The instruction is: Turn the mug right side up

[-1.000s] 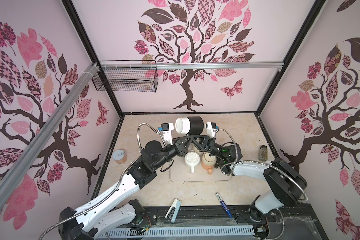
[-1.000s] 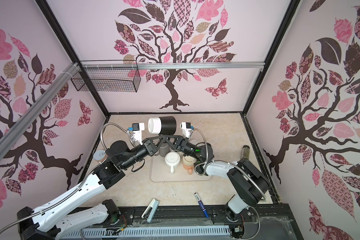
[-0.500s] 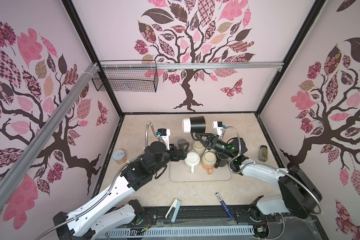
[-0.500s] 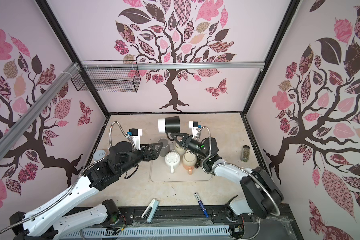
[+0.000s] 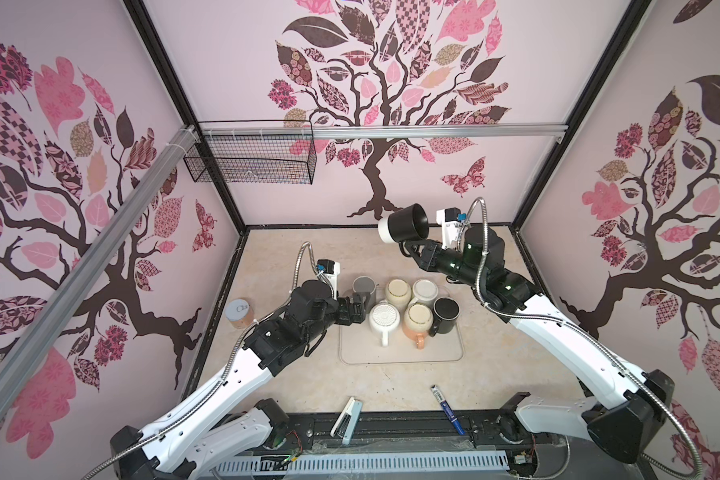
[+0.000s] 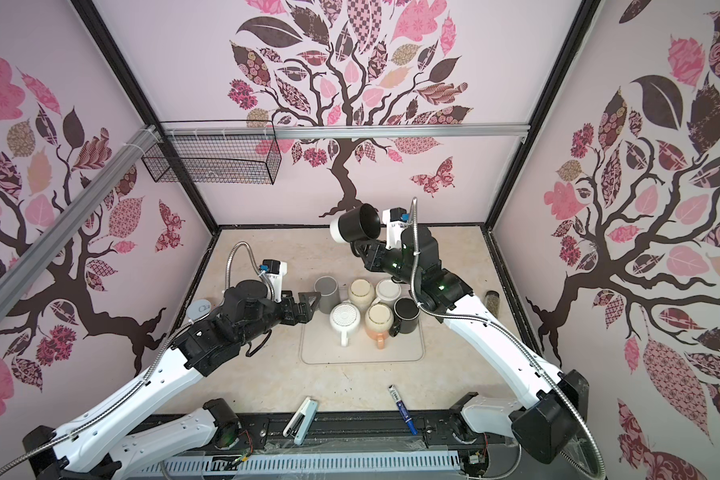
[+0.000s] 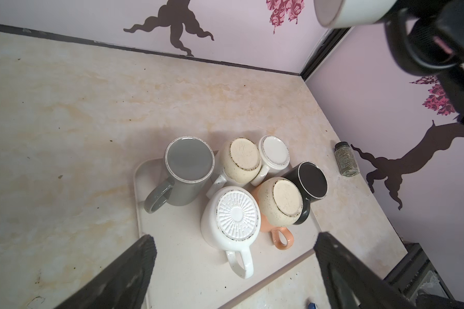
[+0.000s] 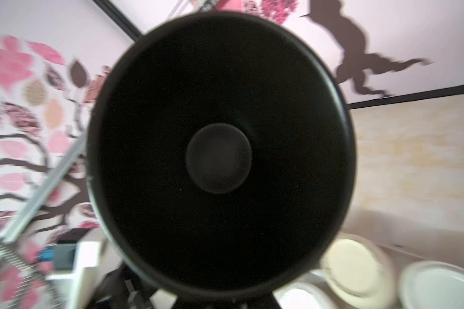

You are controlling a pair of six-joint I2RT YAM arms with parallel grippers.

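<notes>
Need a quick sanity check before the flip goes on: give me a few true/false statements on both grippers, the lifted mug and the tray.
1. The right gripper holds the black-and-white mug in the air. True.
2. The left gripper is shut on a mug. False: it is open and empty.
3. The lifted mug's mouth points straight down. False: it points sideways, toward the right wrist camera.
4. A white mug sits base up on the tray. True.
</notes>
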